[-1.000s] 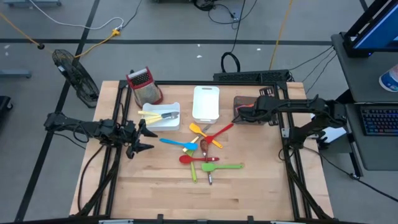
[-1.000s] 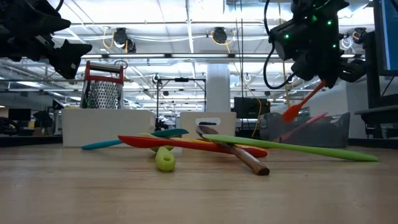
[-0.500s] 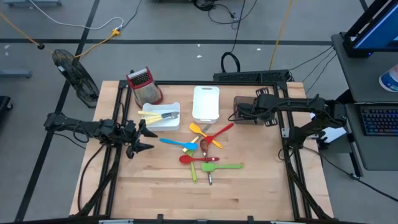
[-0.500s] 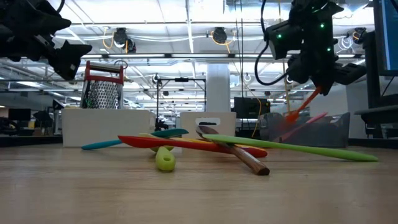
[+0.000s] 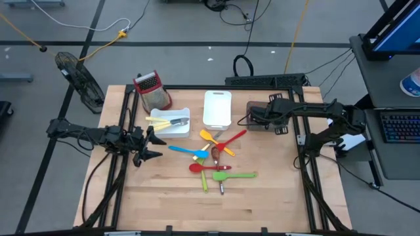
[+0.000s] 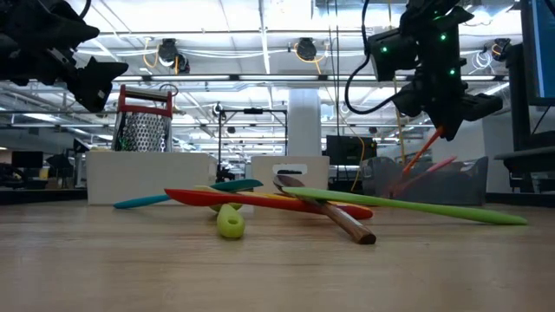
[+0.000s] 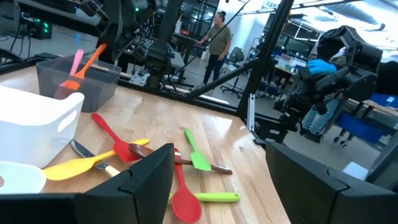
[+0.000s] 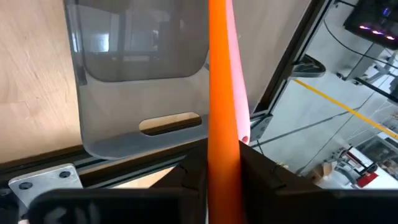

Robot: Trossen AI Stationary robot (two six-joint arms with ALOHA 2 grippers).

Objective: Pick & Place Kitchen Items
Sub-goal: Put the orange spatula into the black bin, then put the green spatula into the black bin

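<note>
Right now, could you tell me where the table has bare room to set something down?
The near half of the wooden table, below the green spatula, is bare, as is the strip right of it toward the frame. It is crowded mid-table around the red spoon and along the far edge with the white tray and grey bin.

One camera is looking straight down on the whole table (image 5: 164, 203). Another is sitting low, looking across it into the room. Each wrist camera is looking past its own arm's fingers, close up. The top and low cameras are both seeing the utensil pile (image 5: 213, 160).
</note>
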